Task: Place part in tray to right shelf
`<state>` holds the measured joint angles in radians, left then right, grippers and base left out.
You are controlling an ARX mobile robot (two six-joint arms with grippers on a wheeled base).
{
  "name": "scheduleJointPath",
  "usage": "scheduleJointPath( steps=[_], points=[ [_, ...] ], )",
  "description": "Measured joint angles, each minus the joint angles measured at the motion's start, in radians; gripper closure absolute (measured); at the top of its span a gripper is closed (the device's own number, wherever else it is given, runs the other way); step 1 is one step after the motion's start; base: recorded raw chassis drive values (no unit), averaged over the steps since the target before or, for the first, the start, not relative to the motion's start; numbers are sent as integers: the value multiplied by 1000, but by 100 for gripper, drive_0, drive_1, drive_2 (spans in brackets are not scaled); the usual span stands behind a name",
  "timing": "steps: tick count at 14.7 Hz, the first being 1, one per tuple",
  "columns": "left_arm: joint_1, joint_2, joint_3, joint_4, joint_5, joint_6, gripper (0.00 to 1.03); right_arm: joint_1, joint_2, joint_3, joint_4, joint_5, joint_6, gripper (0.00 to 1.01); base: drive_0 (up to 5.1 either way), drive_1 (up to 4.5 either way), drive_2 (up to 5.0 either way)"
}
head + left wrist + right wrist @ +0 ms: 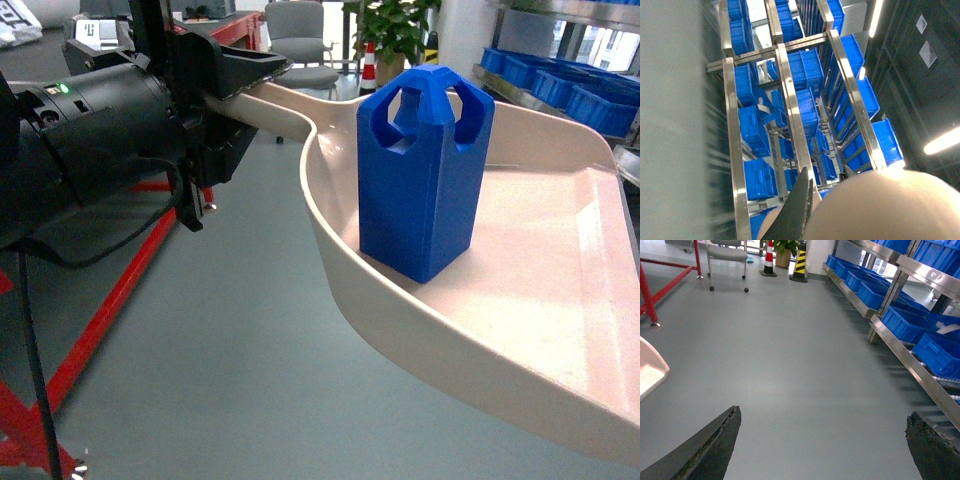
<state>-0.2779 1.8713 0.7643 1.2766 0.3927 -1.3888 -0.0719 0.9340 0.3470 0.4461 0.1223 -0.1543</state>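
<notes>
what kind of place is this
Probably a factory or warehouse floor: steel flow racks holding blue crates, a striped safety post, and bare grey flooring.

The left arm (90, 130) is a bulky matte-black housing with a small green light and a trailing black cable (30, 340).

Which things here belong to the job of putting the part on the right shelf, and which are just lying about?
Job:
part
tray
left gripper, holding the tray handle
shelf

Lying about:
chair
plant
cone
red frame
</notes>
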Motion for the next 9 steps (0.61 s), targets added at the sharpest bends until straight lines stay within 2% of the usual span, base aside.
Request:
scheduleJointPath(
  steps=[9],
  points=[
    [0,0,0,3,-3,0,90,0,0,0,-1,0,0,3,-1,432,-435]
  ],
)
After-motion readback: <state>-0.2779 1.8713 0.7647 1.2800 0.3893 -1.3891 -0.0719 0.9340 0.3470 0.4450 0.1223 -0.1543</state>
